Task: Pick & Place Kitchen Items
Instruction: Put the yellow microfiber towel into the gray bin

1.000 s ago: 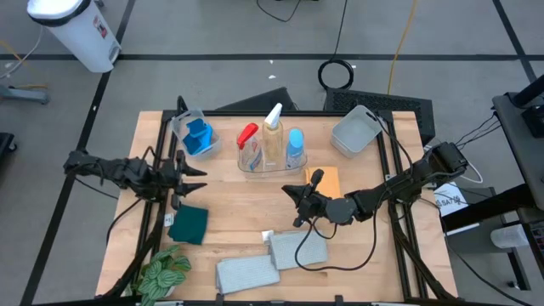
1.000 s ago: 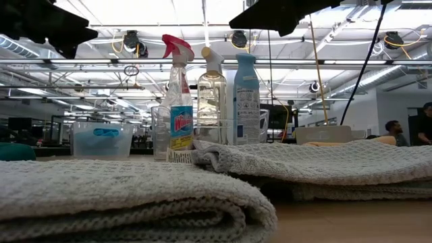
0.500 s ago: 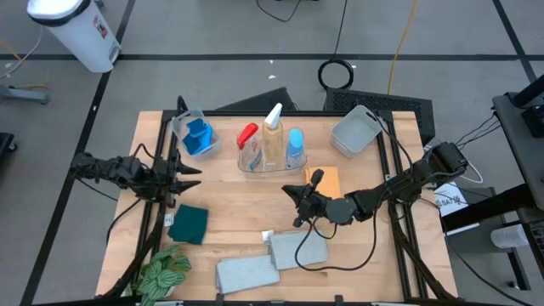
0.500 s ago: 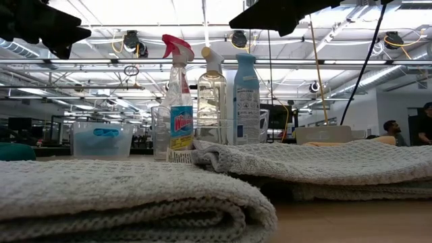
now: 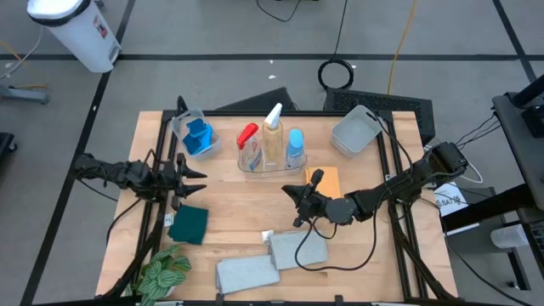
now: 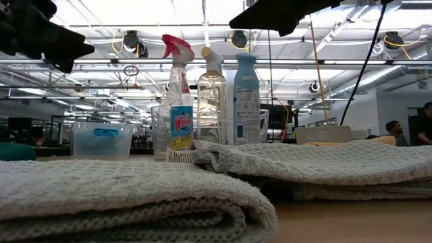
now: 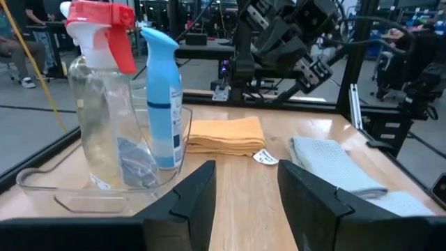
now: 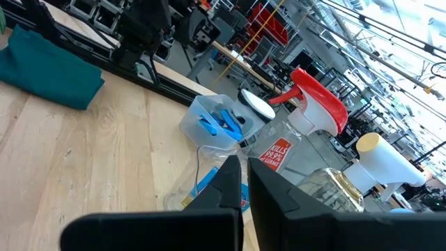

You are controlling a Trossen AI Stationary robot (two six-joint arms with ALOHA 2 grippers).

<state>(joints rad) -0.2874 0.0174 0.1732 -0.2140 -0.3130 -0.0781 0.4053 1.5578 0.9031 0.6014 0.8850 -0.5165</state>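
Note:
Three bottles stand upright in a clear tub (image 5: 274,161) at the far middle: red-trigger (image 5: 247,136), white-trigger (image 5: 273,126) and blue-capped (image 5: 295,144). A blue sponge (image 5: 198,136) lies in a second clear tub at the far left. An orange cloth (image 5: 328,180) lies flat by the right arm. A teal cloth (image 5: 189,223) and two grey folded towels (image 5: 297,248) (image 5: 246,274) lie near the front. My left gripper (image 5: 197,174) hangs open and level at the left, above the table. My right gripper (image 5: 289,190) hangs shut at the middle, holding nothing.
A grey tub (image 5: 355,132) stands at the far right. A green leafy plant (image 5: 163,276) sits at the near left corner. Bare wood lies between the teal cloth and the towels and in front of the bottles' tub.
My left gripper has sunk a little toward the table, still level and open. The right arm and all the items have kept still.

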